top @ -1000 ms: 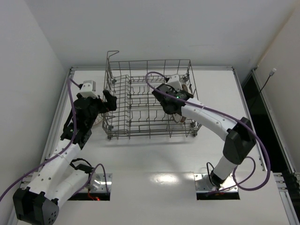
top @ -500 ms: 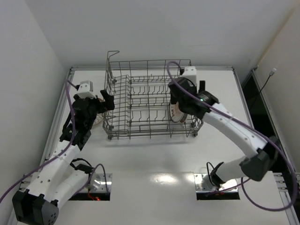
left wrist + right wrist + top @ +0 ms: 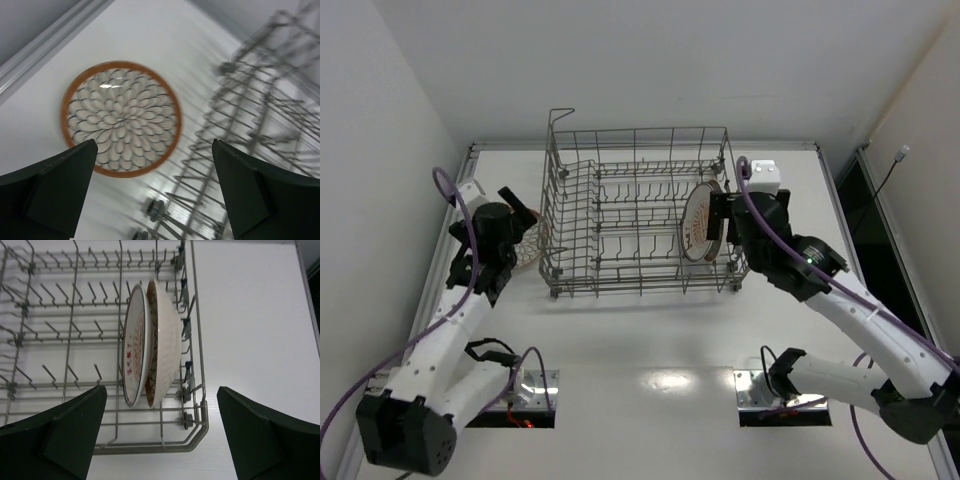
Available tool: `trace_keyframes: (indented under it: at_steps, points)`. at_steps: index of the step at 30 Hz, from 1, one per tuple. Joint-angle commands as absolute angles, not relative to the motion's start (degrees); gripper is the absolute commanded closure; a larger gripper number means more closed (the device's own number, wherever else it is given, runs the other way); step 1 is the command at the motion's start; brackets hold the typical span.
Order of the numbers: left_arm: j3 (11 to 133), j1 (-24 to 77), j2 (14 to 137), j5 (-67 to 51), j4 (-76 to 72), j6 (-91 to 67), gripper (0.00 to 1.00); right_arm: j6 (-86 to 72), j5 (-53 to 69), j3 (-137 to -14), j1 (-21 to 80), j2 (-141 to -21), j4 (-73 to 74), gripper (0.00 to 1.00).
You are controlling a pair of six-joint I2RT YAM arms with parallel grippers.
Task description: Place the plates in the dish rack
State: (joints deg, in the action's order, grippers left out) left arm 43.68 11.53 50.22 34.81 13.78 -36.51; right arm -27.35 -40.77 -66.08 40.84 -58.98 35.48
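Note:
The grey wire dish rack (image 3: 638,132) stands at the middle of the table. Two plates stand on edge between its tines at the right end: one with red marks (image 3: 135,347) and a cream one (image 3: 167,340) against it, seen together as a pair of plates (image 3: 699,224). My right gripper (image 3: 721,228) hangs open just right of them, holding nothing; in its wrist view this gripper (image 3: 161,388) is above the rack's corner (image 3: 199,412). A petal-patterned plate (image 3: 121,118) lies flat on the table left of the rack, partly hidden under my open left gripper (image 3: 518,212).
The rack's left side (image 3: 260,100) runs close beside the flat plate (image 3: 528,248). A raised metal rim (image 3: 468,160) borders the table at the left and back. Both arm bases (image 3: 530,392) sit at the near edge.
My right gripper has opened, left a plate standing in the rack and drawn back to the right. The left arm has swung left, over the plate on the table.

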Motion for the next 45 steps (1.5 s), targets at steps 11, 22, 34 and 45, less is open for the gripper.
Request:
trace_keyframes:
  at_steps: [11, 22, 34, 45]
  points:
    - [27.70, -22.14, 50.79, -4.09, 8.36, -55.80, 0.00, -23.29, -33.75, -57.40, 40.78, -53.71, 35.24, 0.08]
    - [20.48, -32.52, 63.54, -16.61, -5.26, -59.06, 0.15, -22.68, -30.50, -53.62, 40.78, -51.42, 35.08, 0.08]
    - [18.11, -32.52, 71.62, -19.25, -17.92, -63.98, 0.22, -22.68, -28.30, -51.33, 40.78, -52.03, 35.07, 0.08]
    - [22.50, -27.34, 79.80, -13.81, -19.69, -68.55, 0.27, -22.68, -28.30, -49.57, 40.78, -51.50, 35.07, 0.07]
